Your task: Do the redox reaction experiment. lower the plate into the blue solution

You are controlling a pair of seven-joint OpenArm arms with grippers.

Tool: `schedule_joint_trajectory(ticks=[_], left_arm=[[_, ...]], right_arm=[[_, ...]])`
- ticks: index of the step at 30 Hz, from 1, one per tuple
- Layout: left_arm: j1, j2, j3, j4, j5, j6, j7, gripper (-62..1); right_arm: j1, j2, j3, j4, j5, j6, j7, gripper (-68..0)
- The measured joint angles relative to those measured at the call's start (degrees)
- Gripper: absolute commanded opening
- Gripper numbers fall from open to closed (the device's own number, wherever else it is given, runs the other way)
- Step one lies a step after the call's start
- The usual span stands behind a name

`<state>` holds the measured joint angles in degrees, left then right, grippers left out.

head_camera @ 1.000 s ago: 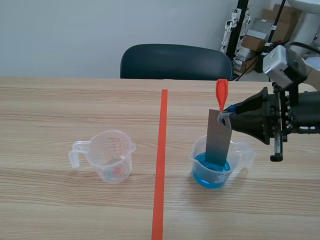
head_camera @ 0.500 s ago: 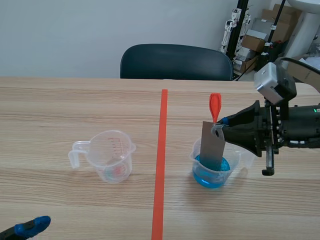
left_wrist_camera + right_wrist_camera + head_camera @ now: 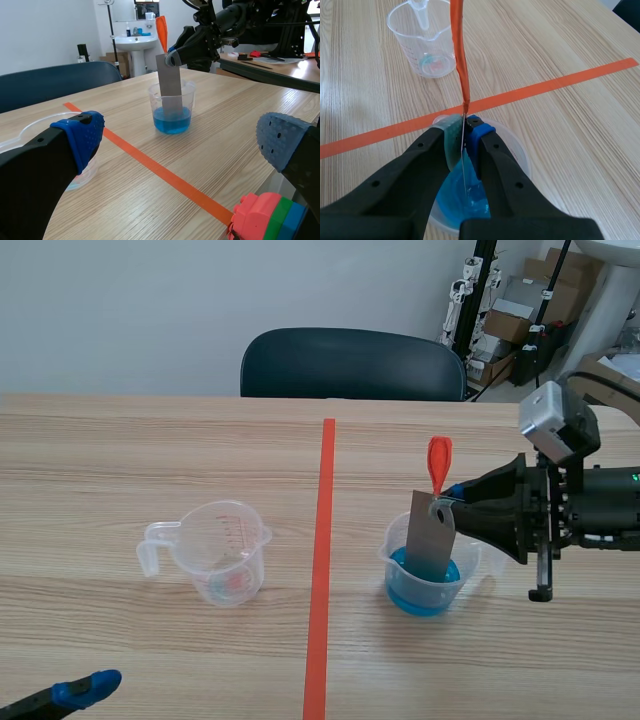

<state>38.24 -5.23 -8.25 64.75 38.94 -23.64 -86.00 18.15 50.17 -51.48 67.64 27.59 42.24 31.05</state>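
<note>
The left gripper is showing in the scene view only as a blue-padded tip at the near edge, the rest cut off. The left wrist view is showing its fingers spread wide with nothing between them. Beside one finger a pink, green and blue object is peeking in, too cut off to identify. From the right wrist view the plate is appearing edge-on as a thin line.

The light wooden table is carrying an orange-red tape line down its middle. A dark chair is standing behind it, with cardboard boxes in the far corner.

The right gripper is clamping the grey metal plate near its top, just under an orange-red tab. The plate is hanging slightly tilted, its lower end dipping into the blue solution in the clear beaker right of the tape. A measuring cup with something small, blue and pink in its bottom is standing left of the tape, well apart.
</note>
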Motion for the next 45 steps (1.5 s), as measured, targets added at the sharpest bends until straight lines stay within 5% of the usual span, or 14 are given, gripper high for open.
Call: schedule_joint_trajectory(ticks=[45], left_arm=[[-0.17,0.02,0.00,0.00,0.00,-0.37,0.42,1.4]], right_arm=[[0.04,0.02,0.02,-0.35,-0.37,-0.02,-0.33,-66.9]])
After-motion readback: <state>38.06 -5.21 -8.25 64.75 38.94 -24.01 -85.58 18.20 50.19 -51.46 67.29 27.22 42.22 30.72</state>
